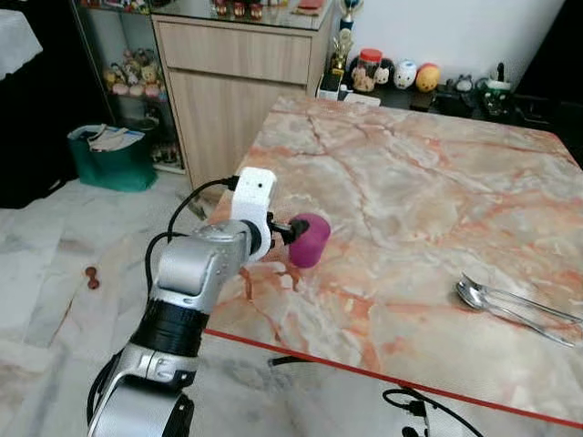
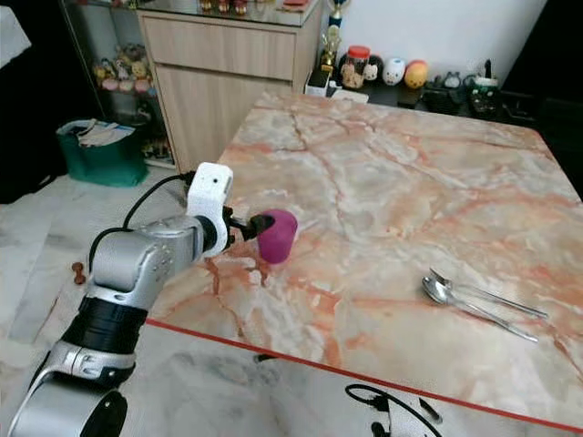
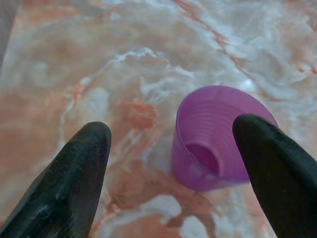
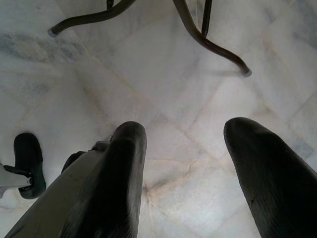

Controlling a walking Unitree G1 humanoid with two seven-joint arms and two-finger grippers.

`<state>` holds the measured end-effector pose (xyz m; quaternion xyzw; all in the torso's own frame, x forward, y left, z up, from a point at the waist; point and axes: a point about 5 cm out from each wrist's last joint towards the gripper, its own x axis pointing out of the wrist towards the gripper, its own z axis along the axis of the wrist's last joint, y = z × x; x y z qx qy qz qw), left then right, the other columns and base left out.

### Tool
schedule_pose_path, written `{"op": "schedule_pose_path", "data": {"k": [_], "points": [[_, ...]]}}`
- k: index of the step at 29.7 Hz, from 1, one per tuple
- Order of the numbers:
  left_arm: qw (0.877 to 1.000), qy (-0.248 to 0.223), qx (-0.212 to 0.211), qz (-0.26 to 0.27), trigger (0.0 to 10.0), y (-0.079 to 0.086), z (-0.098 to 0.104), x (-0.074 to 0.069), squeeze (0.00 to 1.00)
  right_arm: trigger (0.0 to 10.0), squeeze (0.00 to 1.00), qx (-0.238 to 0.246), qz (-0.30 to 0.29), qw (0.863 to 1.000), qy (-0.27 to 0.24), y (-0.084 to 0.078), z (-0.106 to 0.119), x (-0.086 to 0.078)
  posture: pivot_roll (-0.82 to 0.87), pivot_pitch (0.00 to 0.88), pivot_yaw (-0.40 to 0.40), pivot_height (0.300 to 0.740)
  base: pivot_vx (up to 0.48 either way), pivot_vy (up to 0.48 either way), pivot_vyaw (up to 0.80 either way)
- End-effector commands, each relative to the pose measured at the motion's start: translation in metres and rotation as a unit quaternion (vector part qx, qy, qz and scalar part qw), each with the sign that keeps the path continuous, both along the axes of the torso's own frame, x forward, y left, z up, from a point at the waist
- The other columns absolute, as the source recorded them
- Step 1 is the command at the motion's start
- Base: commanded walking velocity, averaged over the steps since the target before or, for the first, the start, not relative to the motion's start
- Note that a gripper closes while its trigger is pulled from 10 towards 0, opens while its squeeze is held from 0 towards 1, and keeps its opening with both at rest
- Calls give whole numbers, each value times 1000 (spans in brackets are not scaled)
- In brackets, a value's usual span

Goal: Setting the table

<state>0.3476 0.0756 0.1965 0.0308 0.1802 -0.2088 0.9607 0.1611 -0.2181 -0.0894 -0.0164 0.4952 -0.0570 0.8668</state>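
My left gripper (image 3: 171,163) sits spread wide, fingers not gripping the purple cup (image 1: 310,239), which stands upright near the marble table's (image 1: 428,200) left edge. A spoon and fork (image 1: 510,305) lie well right of the cup. My right gripper (image 4: 198,163) hangs spread apart over the floor.

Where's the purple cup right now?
The purple cup stands near the marble table's left edge, at the left end effector's open fingertips.

You can't see a small part of the cup behind the left end effector (image 1: 293,228); spoon (image 1: 510,305) and fork handles wholly in view.
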Motion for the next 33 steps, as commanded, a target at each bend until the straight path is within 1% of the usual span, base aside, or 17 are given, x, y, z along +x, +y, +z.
{"op": "schedule_pose_path", "data": {"k": [1, 3, 4, 10, 14, 17, 24, 33], "points": [[1000, -15, 22, 2, 10000, -1, 4, 4, 0, 10000, 0, 0, -10, 1000, -4, -1, 1, 1, 174, 0, -60, 707, 0, 0, 0], [999, -17, 32, 1, 10000, -1, 3, 7, 0, 10000, 0, -1, -10, 1000, -3, -1, 1, 1, 172, 0, -58, 707, 0, 0, 0], [999, -20, 44, 2, 10000, 1, 2, 9, 0, 10000, 0, 0, -12, 1000, -4, -1, 1, 2, 174, 0, -59, 707, 0, 0, 0], [998, -28, 64, -6, 10000, 1, 1, 15, 0, 10000, 0, 0, -11, 1000, -4, -1, 1, 2, 172, 0, -57, 707, 0, 0, 0], [997, -31, 66, -6, 10000, 2, 2, 20, 0, 10000, 0, 0, -13, 1000, -5, -1, 1, 2, 169, 0, -56, 707, 0, 0, 0], [997, -39, 64, -11, 10000, 0, 6, 27, 0, 10000, 0, 0, -14, 1000, -5, -1, 1, 2, 166, 0, -54, 707, 0, 0, 0], [997, -44, 62, -25, 10000, -5, 10, 31, 0, 10000, 0, 1, -18, 1000, -5, 0, 1, 2, 162, 0, -50, 707, 0, 0, 0], [995, -50, 75, -52, 10000, -10, 10, 35, 0, 10000, 0, 0, -21, 1000, -3, 1, 0, 1, 155, 0, -41, 707, 0, 0, 0]]}}
